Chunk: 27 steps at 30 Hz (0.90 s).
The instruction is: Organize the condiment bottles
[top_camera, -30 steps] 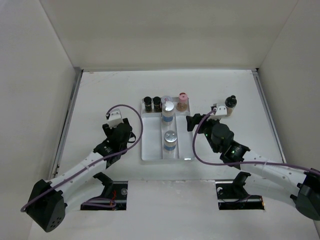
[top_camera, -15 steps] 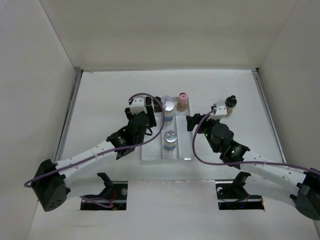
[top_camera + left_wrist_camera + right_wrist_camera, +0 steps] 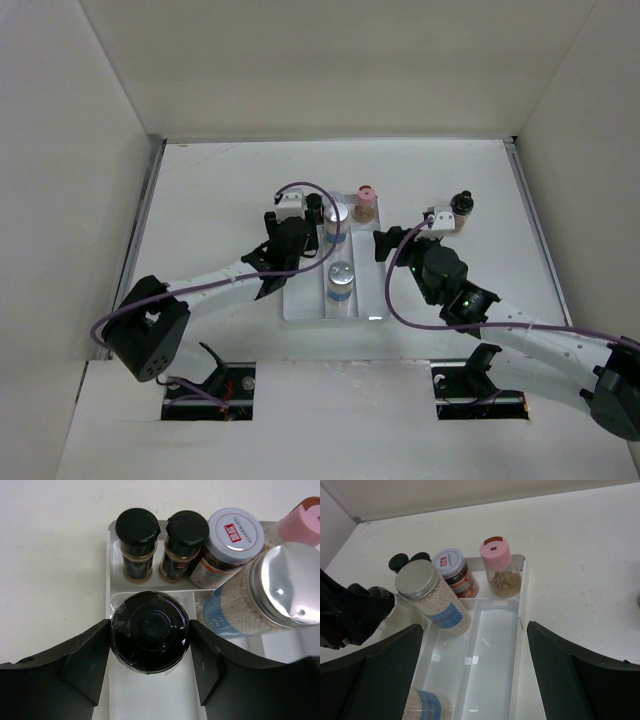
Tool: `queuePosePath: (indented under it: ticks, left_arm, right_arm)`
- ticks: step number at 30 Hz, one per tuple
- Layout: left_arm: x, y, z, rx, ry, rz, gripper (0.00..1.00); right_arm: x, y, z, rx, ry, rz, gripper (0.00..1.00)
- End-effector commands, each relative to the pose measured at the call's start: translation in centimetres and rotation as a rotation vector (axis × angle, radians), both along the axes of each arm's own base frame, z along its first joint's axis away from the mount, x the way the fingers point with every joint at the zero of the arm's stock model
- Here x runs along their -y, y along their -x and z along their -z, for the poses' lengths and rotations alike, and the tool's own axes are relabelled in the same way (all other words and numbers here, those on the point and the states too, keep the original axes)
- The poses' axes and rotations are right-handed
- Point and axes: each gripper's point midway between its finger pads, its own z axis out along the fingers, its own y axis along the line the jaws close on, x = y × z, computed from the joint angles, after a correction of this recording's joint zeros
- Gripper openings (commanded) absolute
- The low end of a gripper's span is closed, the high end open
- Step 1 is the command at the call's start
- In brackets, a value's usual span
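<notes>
While left jaws clasp dark bottle point(image 3: 149, 631), right lane of tray point(image 3: 520, 620) open

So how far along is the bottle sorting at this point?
Mostly done: two black-capped bottles, a white-lidded jar, the pink-capped bottle and two pale cylinders sit in the tray. The left hand holds a dark bottle at its left compartment. A lone bottle stands outside.

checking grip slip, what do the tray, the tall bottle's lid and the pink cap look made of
The tray looks like clear glossy plastic: the table shows through. The tall bottle's lid seems shiny metal or metallised plastic: it mirrors light. The pink cap looks matte opaque plastic.
</notes>
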Motion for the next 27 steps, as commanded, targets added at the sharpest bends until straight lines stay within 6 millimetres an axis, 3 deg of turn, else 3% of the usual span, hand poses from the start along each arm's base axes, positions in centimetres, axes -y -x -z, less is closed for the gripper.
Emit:
queuePosePath:
  ticks: [1, 5, 9, 14, 18, 21, 25, 27]
  left_arm:
    - [1.8, -2.1, -3.9, 0.126, 0.116, 0.006, 0.34]
    - [1.2, -2.3, -2.7, 0.117, 0.093, -0.022, 0.40]
    - [1.1, -2.1, -2.1, 0.109, 0.092, -0.025, 0.61]
    - [0.6, -0.7, -4.5, 0.161, 0.122, -0.029, 0.89]
    - [-0.9, 1.1, -6.4, 0.205, 0.146, -0.051, 1.00]
    - [-2.2, 2.4, -7.1, 0.226, 0.162, -0.063, 1.00]
    - [-4.8, 5.0, -7.5, 0.273, 0.198, -0.091, 1.00]
    - [-6.9, 6.2, -7.1, 0.301, 0.222, -0.126, 1.00]
  right_arm:
    - [0.4, -0.4, -1.7, 0.048, -0.058, 0.030, 0.92]
    - [0.8, -0.7, -1.5, 0.046, -0.053, 0.050, 0.94]
    - [1.0, -0.7, -1.6, 0.048, -0.057, 0.060, 0.99]
    - [1.4, -0.7, -1.7, 0.055, -0.060, 0.079, 0.99]
    - [1.7, -0.6, -1.8, 0.059, -0.066, 0.085, 0.93]
    - [2.0, -0.7, -1.9, 0.062, -0.065, 0.097, 0.81]
    - [2.8, -1.0, -1.4, 0.052, -0.047, 0.138, 0.45]
    - [3.2, -1.2, -1.2, 0.048, -0.044, 0.158, 0.34]
